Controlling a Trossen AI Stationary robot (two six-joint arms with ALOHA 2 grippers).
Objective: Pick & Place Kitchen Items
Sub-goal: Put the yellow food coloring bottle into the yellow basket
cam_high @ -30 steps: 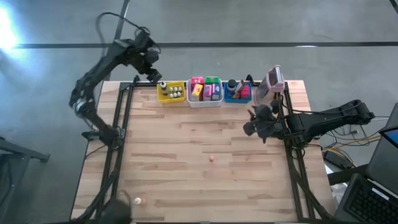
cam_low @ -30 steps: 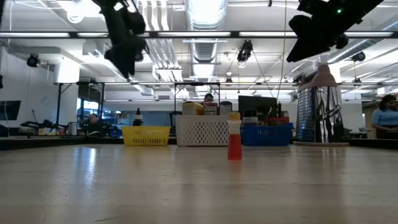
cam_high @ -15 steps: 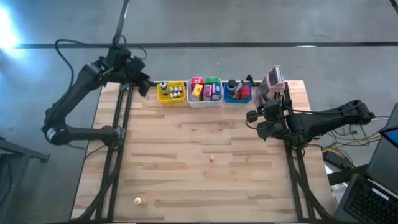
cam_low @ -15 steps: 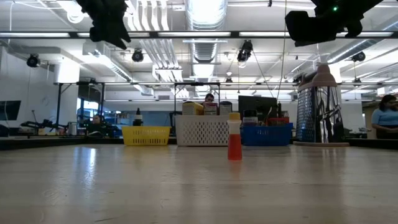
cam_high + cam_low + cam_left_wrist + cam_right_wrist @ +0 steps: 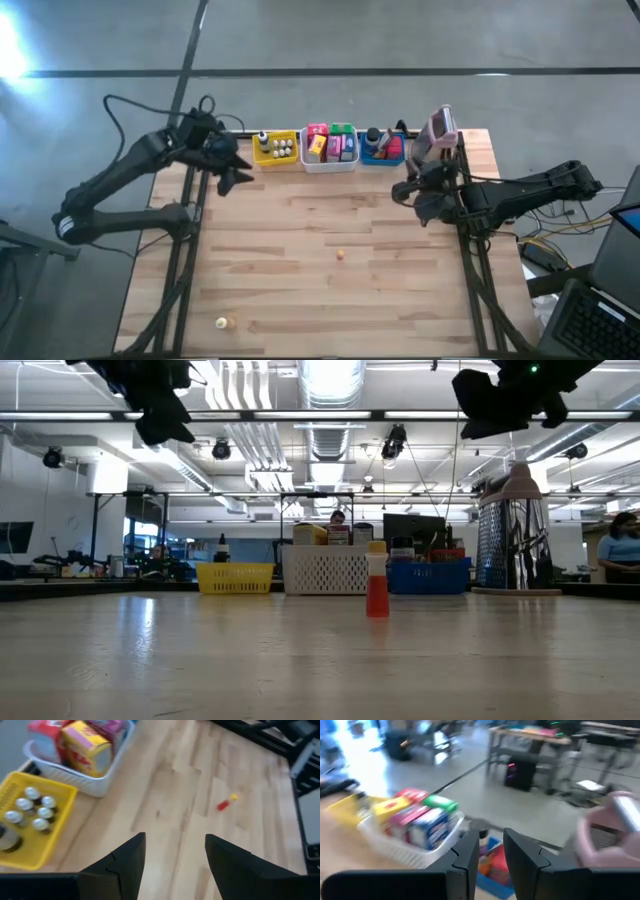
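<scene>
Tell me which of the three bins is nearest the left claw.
The yellow bin, the leftmost of the row. The left claw hangs just beside it, while the white bin and blue bin sit farther right.

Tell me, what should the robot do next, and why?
Probably swing the left gripper toward the small red-and-yellow piece standing alone mid-table. Its fingers stand open and hold nothing, it hangs beside the yellow bin, and that piece lies outside all bins. The right gripper waits near the blue bin.
</scene>
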